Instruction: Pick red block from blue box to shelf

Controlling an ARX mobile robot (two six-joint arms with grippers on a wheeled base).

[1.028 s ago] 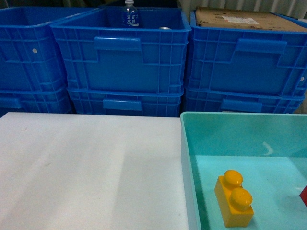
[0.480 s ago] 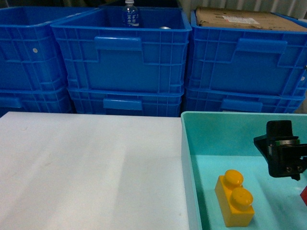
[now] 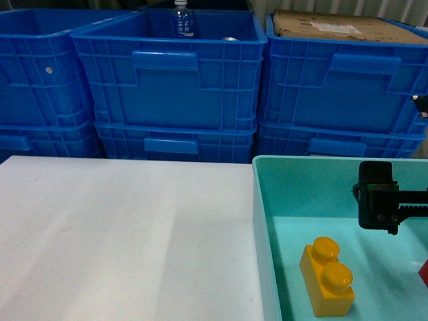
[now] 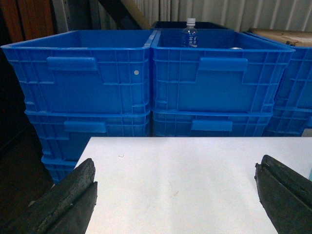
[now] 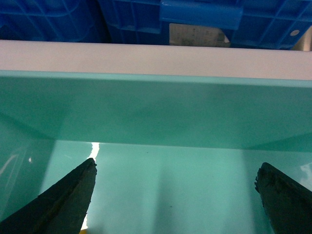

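The blue box [image 3: 258,200] stands on the right part of the white table. Only a sliver of the red block [image 3: 424,273] shows, at the view's right edge on the box floor. My right gripper [image 3: 376,200] hangs inside the box, above and right of a yellow two-stud brick [image 3: 326,277] and left of the red block. In the right wrist view this gripper [image 5: 175,168] is open over the bare box floor [image 5: 170,185] and faces the far wall. My left gripper [image 4: 175,168] is open above the white table [image 4: 185,165], holding nothing. The shelf is out of view.
Dark blue ribbed crates [image 3: 167,73] are stacked right behind the table. One holds a water bottle [image 3: 180,20], another a cardboard sheet [image 3: 334,27]. The table's left edge [image 4: 80,161] drops to a dark floor.
The right gripper came into the head view from the right. It has since come down and shifted slightly left over the box. The bricks have not moved.
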